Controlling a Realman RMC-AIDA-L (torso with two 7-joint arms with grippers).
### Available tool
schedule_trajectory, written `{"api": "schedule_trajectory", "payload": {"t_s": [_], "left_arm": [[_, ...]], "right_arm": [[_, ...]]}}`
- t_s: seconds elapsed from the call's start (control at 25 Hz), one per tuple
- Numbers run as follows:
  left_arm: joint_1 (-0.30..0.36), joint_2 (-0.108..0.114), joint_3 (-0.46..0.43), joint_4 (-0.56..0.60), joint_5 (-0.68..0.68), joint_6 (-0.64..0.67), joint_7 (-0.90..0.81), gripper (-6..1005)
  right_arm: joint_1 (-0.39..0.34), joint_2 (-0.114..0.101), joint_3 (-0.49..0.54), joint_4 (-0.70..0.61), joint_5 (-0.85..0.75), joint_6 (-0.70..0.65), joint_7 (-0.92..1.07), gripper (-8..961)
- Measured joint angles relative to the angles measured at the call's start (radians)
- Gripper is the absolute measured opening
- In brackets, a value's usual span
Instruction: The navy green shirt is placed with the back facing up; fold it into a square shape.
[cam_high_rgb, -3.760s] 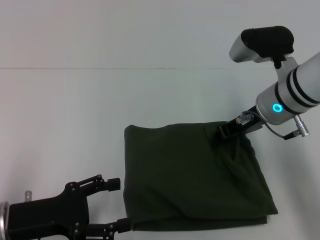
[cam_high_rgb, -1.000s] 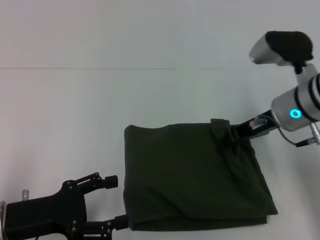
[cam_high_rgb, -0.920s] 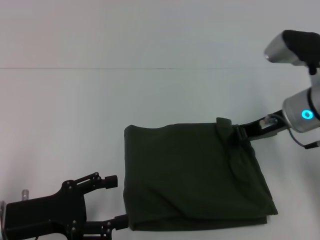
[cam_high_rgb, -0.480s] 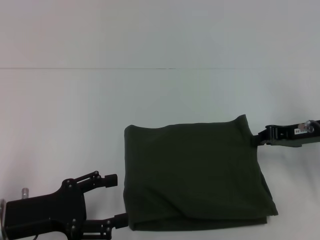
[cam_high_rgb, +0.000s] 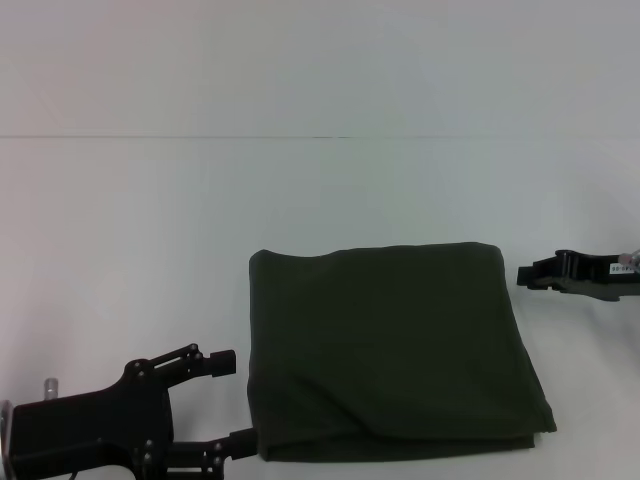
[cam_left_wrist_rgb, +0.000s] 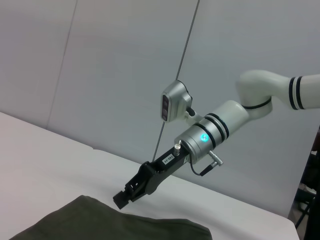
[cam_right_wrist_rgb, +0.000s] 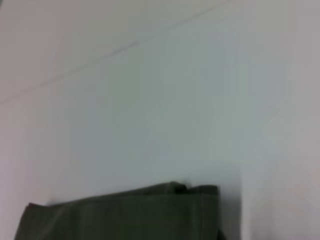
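Note:
The navy green shirt (cam_high_rgb: 390, 350) lies flat on the white table as a folded, roughly square block with its plain side up. It also shows in the left wrist view (cam_left_wrist_rgb: 100, 222) and the right wrist view (cam_right_wrist_rgb: 125, 212). My right gripper (cam_high_rgb: 524, 275) hovers just right of the shirt's far right corner, apart from the cloth, closed and holding nothing; the left wrist view shows it above that corner (cam_left_wrist_rgb: 125, 196). My left gripper (cam_high_rgb: 236, 400) sits at the near left, open, with its lower finger close to the shirt's near left corner.
The white table (cam_high_rgb: 150, 250) runs wide around the shirt, with a thin seam line (cam_high_rgb: 320, 137) across its back. Grey wall panels (cam_left_wrist_rgb: 100, 75) stand behind the table.
My right gripper has let go of the shirt's far right corner and drawn away to the right and lower. The raised corner now lies flat. The left arm has not moved.

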Motion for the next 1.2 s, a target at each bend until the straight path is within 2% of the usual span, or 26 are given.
{"api": "schedule_trajectory", "payload": {"t_s": [0.08, 0.24, 0.36, 0.52, 0.76, 0.88, 1.2], "left_arm": [[0.001, -0.001, 0.0, 0.0, 0.0, 0.0, 0.0, 950], [0.004, -0.002, -0.013, 0.0, -0.001, 0.002, -0.009, 950], [0.005, -0.003, -0.033, -0.001, -0.002, 0.004, -0.025, 949], [0.005, -0.004, -0.059, -0.005, -0.004, 0.006, -0.047, 949], [0.002, -0.005, -0.089, -0.024, -0.006, 0.006, -0.064, 949], [-0.001, -0.005, -0.098, -0.033, -0.007, 0.006, -0.067, 949], [-0.004, -0.005, -0.132, -0.04, -0.012, 0.001, -0.092, 950]], "right_arm": [[-0.013, -0.005, 0.032, 0.007, 0.047, -0.023, -0.056, 30], [-0.067, -0.011, 0.075, 0.013, 0.182, -0.115, -0.254, 159], [-0.122, -0.011, 0.091, 0.031, 0.306, -0.227, -0.491, 274], [-0.185, 0.005, 0.092, 0.053, 0.391, -0.345, -0.805, 476], [-0.199, 0.033, 0.067, 0.1, 0.334, -0.361, -1.068, 654], [-0.201, 0.048, 0.067, 0.109, 0.298, -0.326, -1.156, 655], [-0.25, 0.045, 0.077, 0.118, 0.272, -0.259, -1.213, 656]]}}
